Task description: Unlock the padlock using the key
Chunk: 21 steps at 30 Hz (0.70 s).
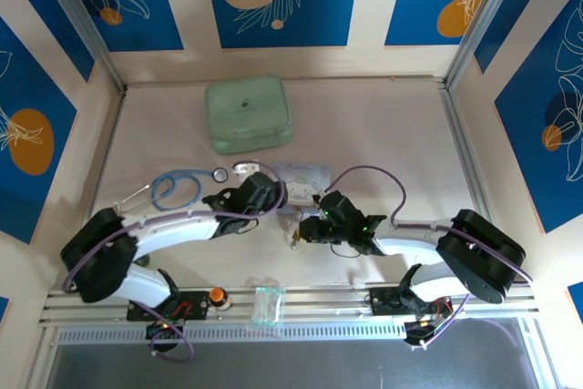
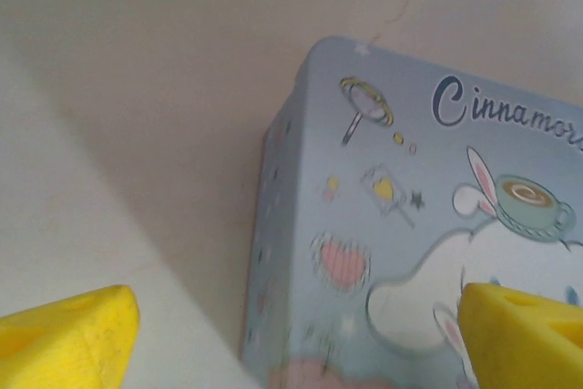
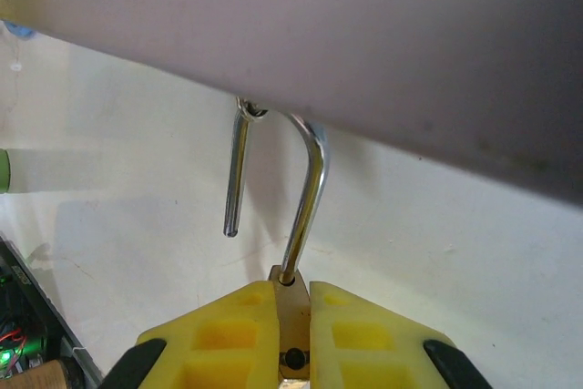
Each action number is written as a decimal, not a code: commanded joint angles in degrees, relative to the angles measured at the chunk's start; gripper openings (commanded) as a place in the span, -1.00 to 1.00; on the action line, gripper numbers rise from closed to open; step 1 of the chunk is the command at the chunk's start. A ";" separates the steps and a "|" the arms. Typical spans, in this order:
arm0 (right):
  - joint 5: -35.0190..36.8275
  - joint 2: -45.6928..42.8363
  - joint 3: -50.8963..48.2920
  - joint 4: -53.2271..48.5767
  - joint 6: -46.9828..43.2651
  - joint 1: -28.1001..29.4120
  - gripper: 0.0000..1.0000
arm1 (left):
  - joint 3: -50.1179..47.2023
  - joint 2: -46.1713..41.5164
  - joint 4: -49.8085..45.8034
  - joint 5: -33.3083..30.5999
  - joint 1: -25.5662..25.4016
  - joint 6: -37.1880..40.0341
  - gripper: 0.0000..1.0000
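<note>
At the far left of the top view a blue stethoscope [image 1: 178,189] lies on the table [image 1: 383,134], with the left arm's dark links at its 5 o'clock. An orange button [image 1: 217,295] sits on the front rail at 6 o'clock from the stethoscope, and a clear bag [image 1: 267,305] lies just to the button's 3 o'clock. A green tin [image 1: 248,114] rests well apart, at 12 o'clock from the left gripper [image 1: 276,193]. That gripper is released. In its wrist view one yellow finger [image 2: 73,339] hangs over bare table at the tin's 9 o'clock side. The other finger [image 2: 524,334] is over the printed lid of the lavender tin [image 2: 401,225], and neither is seen pressing on it. In the top view, the right gripper [image 1: 307,230] is at 5 o'clock from the left gripper. Its wrist view shows it clenched on the padlock [image 3: 291,316], the brass body pinched between the yellow pads [image 3: 228,325]. The shackle [image 3: 308,198] rises toward 12 o'clock. One leg enters the body, while the other ends bare in the air at the body's 11 o'clock. Its bend meets the lavender tin's edge, though I cannot tell what it hooks through. In the top view the padlock is a small brass speck at 6 o'clock from that tin, between the two arms.
</note>
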 commanded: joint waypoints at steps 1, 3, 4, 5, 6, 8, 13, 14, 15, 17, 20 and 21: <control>0.00 0.55 -2.82 -9.05 3.70 -0.77 -0.79 | 4.09 5.26 -0.85 -2.26 0.67 5.42 0.78; -0.08 0.40 -3.08 -9.35 3.43 -0.88 -0.79 | 7.82 9.53 -4.23 -0.98 1.08 6.68 0.71; -0.17 0.33 -3.18 -9.32 3.39 -0.98 -0.79 | 9.37 11.25 -6.08 -0.59 1.02 6.67 0.67; -0.34 0.33 -3.27 -9.33 3.39 -1.13 -0.79 | 10.27 12.66 -7.26 0.29 0.90 6.27 0.60; -0.39 0.18 -3.45 -9.33 3.46 -1.18 -0.79 | 10.08 13.41 -7.35 0.89 0.80 5.47 0.54; -0.26 -0.11 -3.75 -8.85 3.83 -1.26 -0.79 | 8.53 13.62 -6.68 1.18 0.54 3.76 0.46; -1.20 1.39 -3.72 -6.47 5.41 -1.60 -0.79 | 7.48 13.47 -11.46 -0.91 -0.45 1.66 0.37; -1.25 1.92 -3.55 -6.20 5.62 -1.60 -0.79 | 7.62 13.49 -13.30 -1.87 -0.81 1.13 0.35; -1.15 2.39 -3.58 -5.81 6.16 -1.60 -0.79 | 7.63 13.48 -14.82 -2.49 -1.16 0.51 0.35; -1.13 2.96 -3.87 -4.53 6.99 -1.85 -0.80 | 7.54 13.66 -17.07 -3.11 -1.72 -0.39 0.35; -1.69 3.86 -4.39 -2.36 8.41 -2.37 -0.80 | 7.21 14.34 -19.09 -3.51 -2.27 -1.62 0.32; -1.88 4.21 -4.49 -1.51 9.01 -2.41 -0.80 | 6.89 14.53 -19.25 -3.53 -2.37 -2.08 0.31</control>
